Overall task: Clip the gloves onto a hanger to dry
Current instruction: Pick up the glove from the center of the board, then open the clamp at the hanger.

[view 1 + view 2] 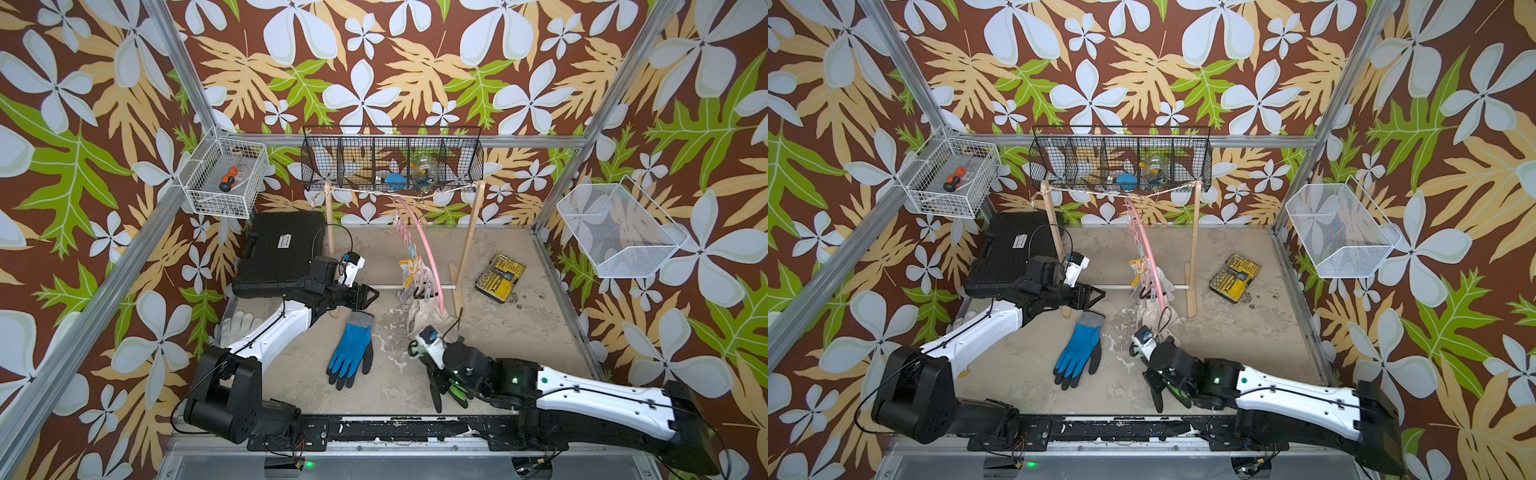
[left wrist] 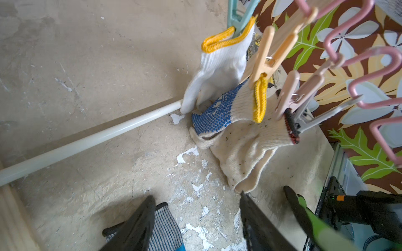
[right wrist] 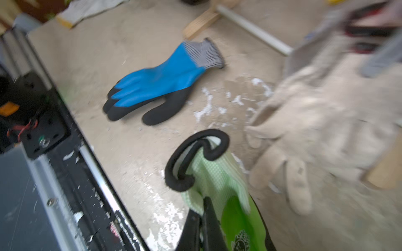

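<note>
Low in the middle, the right gripper (image 1: 434, 374) is pinching the green glove (image 3: 217, 173). The left gripper (image 1: 371, 296) is hanging partly open by the blue glove (image 1: 351, 353).

In the right wrist view you are getting the beige gloves (image 3: 315, 121) smeared by blur, and the picture's edge is cutting off the green glove (image 3: 228, 195) and the right pincer (image 3: 201, 208) clamped on it. In both top views the right arm (image 1: 478, 365) is covering that pincer and most of the green glove, while the left arm (image 1: 274, 328) is hiding part of a white glove (image 1: 239, 324). In the left wrist view the edge is leaving you only the cuff of the blue glove (image 2: 162, 226).
</note>
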Action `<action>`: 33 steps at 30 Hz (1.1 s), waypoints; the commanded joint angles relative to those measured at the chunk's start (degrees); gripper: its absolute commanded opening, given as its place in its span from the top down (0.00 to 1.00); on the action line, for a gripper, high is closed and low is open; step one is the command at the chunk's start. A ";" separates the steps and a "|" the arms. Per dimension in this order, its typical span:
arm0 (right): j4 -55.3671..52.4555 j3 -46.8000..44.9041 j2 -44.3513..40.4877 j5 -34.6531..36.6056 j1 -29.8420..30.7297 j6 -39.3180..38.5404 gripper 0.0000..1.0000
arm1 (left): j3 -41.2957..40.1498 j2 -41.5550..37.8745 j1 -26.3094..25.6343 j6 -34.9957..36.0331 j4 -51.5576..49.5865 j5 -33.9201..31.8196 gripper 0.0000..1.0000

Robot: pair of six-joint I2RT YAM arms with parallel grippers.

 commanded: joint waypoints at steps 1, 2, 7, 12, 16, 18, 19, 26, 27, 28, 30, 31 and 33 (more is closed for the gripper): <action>-9.21 2.61 -5.72 3.52 -7.68 1.88 1.00 | -0.52 -0.34 -0.47 -1.92 6.01 2.50 0.36; -10.17 3.71 -6.38 3.38 -10.65 0.76 1.00 | -0.60 -0.24 -0.66 -2.23 7.28 2.54 0.36; -8.65 8.46 -4.34 -3.28 -24.78 -5.63 1.00 | 0.74 1.93 -1.53 -3.78 12.30 2.31 0.36; -1.44 12.62 0.60 -14.18 -36.41 -12.54 1.00 | 3.62 4.99 -2.00 -3.18 15.27 0.88 0.37; 0.42 16.59 7.29 -23.16 -40.78 -18.61 1.00 | 5.03 7.86 -2.01 -3.26 19.43 0.66 0.37; 1.55 17.67 9.92 -27.30 -41.26 -21.21 1.00 | 5.69 9.48 -2.02 -3.34 21.92 0.66 0.37; 1.42 18.43 11.10 -29.12 -41.26 -22.27 1.00 | 6.30 10.40 -2.00 -3.24 22.70 0.89 0.37; 5.20 19.44 16.69 -34.19 -41.91 -25.86 1.00 | 13.68 17.72 -2.13 -2.03 24.99 2.43 0.38; 5.72 19.54 17.73 -34.09 -41.93 -26.46 1.00 | 14.75 18.68 -2.13 -2.03 25.18 2.63 0.38; 6.38 19.68 18.44 -34.09 -41.99 -27.11 1.00 | 15.57 19.55 -2.22 -1.79 25.20 2.51 0.38; 8.15 19.63 19.82 -33.22 -42.10 -27.88 1.00 | 16.63 21.17 -2.51 -1.24 26.32 2.12 0.39; 9.15 19.55 20.18 -33.05 -42.08 -28.37 1.00 | 16.74 21.86 -2.60 -1.51 27.52 2.06 0.39; 11.14 19.44 21.07 -31.60 -42.10 -28.84 1.00 | 16.82 23.36 -2.75 -2.86 31.30 2.50 0.39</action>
